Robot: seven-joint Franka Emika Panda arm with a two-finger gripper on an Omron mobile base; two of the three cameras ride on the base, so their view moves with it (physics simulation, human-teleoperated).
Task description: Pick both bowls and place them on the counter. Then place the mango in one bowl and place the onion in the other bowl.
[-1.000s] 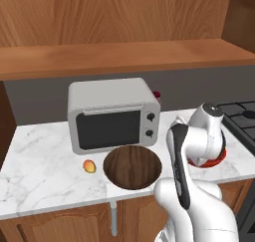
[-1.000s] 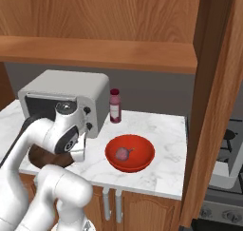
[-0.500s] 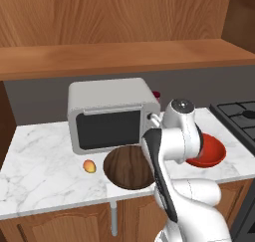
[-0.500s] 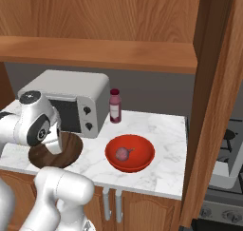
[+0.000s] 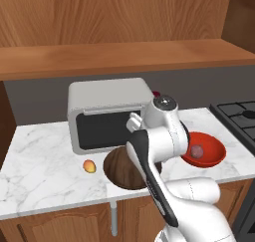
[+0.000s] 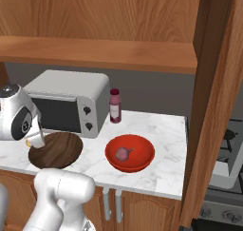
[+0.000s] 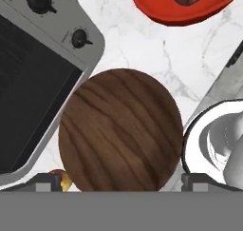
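Both bowls on bench [image 6: 161,168]; onion [image 6: 122,153] in red bowl [image 6: 142,151]. Mango [image 5: 89,166] left of wooden bowl [image 7: 121,130] under my tool [image 7: 121,185]; tips spread, empty.

We see the counter [image 5: 40,161], a white marble slab with grey veins, carrying everything here. A grey microwave [image 5: 107,111] sits at its back, around twelve o'clock. Directly in front of it, at six o'clock, lies the dark wooden bowl [image 5: 124,169], near the front edge. At nine o'clock from that bowl rests the mango [image 5: 89,166], apart from it. At three o'clock stands the red bowl [image 6: 129,152], with the onion [image 6: 123,153] inside. A small dark red bottle [image 6: 115,106] stands just beside the microwave's right side.
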